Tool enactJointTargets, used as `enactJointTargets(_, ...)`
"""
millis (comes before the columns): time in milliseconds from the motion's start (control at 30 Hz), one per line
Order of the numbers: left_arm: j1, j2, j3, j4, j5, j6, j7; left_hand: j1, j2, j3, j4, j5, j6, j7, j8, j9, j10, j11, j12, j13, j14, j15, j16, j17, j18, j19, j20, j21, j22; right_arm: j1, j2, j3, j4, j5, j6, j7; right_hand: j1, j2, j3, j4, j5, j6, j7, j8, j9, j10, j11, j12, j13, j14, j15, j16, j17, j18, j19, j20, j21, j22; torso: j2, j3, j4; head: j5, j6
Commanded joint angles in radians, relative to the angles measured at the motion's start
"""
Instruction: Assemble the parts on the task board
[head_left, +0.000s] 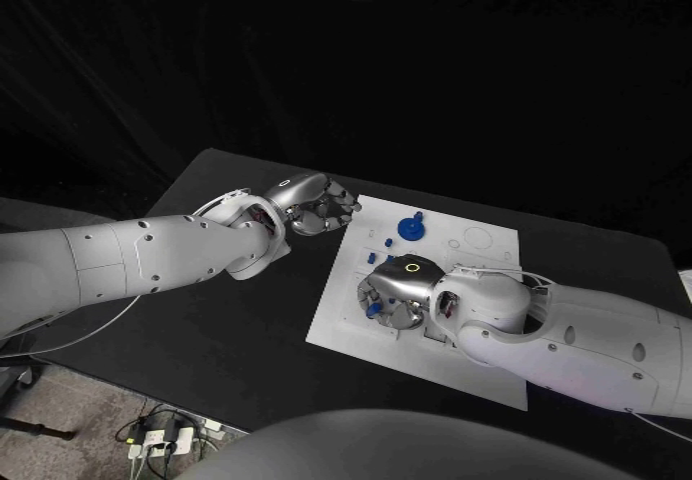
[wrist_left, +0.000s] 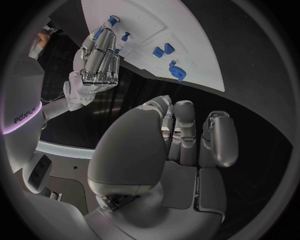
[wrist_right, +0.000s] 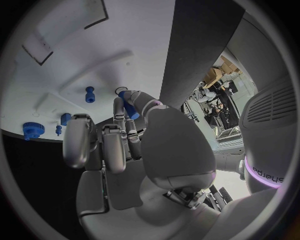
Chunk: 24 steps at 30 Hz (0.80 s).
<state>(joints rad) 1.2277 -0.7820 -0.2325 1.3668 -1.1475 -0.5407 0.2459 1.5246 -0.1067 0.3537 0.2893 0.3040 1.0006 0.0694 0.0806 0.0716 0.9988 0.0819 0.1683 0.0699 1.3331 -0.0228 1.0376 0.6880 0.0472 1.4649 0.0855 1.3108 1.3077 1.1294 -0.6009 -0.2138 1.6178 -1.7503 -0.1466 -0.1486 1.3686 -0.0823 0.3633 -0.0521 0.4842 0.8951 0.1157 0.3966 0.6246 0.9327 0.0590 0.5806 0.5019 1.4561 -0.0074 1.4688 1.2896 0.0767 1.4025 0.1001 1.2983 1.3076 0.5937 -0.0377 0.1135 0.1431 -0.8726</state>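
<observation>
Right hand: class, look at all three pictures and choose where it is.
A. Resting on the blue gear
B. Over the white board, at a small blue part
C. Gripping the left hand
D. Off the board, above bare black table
B: in the head view the right hand sits over the white board, and in its wrist view its fingers close round a small blue part.

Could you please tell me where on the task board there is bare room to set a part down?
The task board is bare along its near edge, beside the right arm, and at its far right corner beyond the blue gear. It is crowded on the left half: the right hand hangs over small blue parts there. The left hand sits just off the far left corner.
</observation>
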Motion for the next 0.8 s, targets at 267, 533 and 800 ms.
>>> enactJointTargets(267, 0.0, 0.003, 0.001, -0.001, -0.002, 0.018, -0.003, 0.006, 0.0, 0.005, 0.0, 0.004, 0.001, 0.007, 0.005, 0.001, 0.004, 0.002, -0.006, 0.001, 0.0, 0.005, -0.006, 0.0, 0.008, 0.002, 0.005, -0.003, 0.19, -0.002, -0.004, 0.0, -0.001, -0.006, 0.036, -0.009, -0.003, -0.003, 0.005, 0.0, 0.005, 0.013, 0.007, 0.0, 0.016, 0.007, -0.001, -0.008, -0.002, 0.005, -0.001, 0.001, -0.005, -0.009, 0.0, 0.0, -0.005, 0.175, 0.0, -0.0004, 0.0003, -0.002, 0.0)
enactJointTargets(533, 0.0, 0.005, 0.001, -0.002, -0.002, 0.021, -0.005, 0.007, 0.0, 0.006, -0.001, 0.004, 0.001, 0.007, 0.005, 0.001, 0.004, 0.002, -0.007, 0.001, 0.0, 0.005, -0.006, 0.0, 0.008, 0.002, 0.005, -0.004, 0.19, -0.002, -0.006, 0.0, -0.002, -0.005, 0.053, -0.014, -0.006, -0.005, 0.008, -0.002, 0.0, 0.007, 0.008, -0.01, 0.014, 0.002, 0.0, -0.015, -0.004, -0.004, 0.0, -0.007, -0.023, -0.005, -0.01, 0.001, -0.02, 0.17, 0.0, -0.0002, 0.001, -0.002, 0.0)
enactJointTargets(800, 0.0, 0.006, 0.001, -0.003, -0.002, 0.025, -0.008, 0.008, -0.001, 0.007, -0.001, 0.005, 0.0, 0.008, 0.004, 0.001, 0.003, 0.002, -0.007, 0.001, -0.001, 0.006, -0.007, -0.001, 0.008, 0.002, 0.005, -0.004, 0.19, -0.003, -0.003, 0.0, -0.004, 0.007, 0.065, -0.017, -0.028, -0.016, 0.025, 0.001, -0.065, -0.088, 0.007, -0.117, -0.038, -0.035, 0.012, -0.044, -0.01, -0.019, 0.011, -0.017, -0.046, 0.0, -0.03, 0.008, -0.044, 0.162, 0.0, -0.0002, 0.0013, 0.0, 0.0)
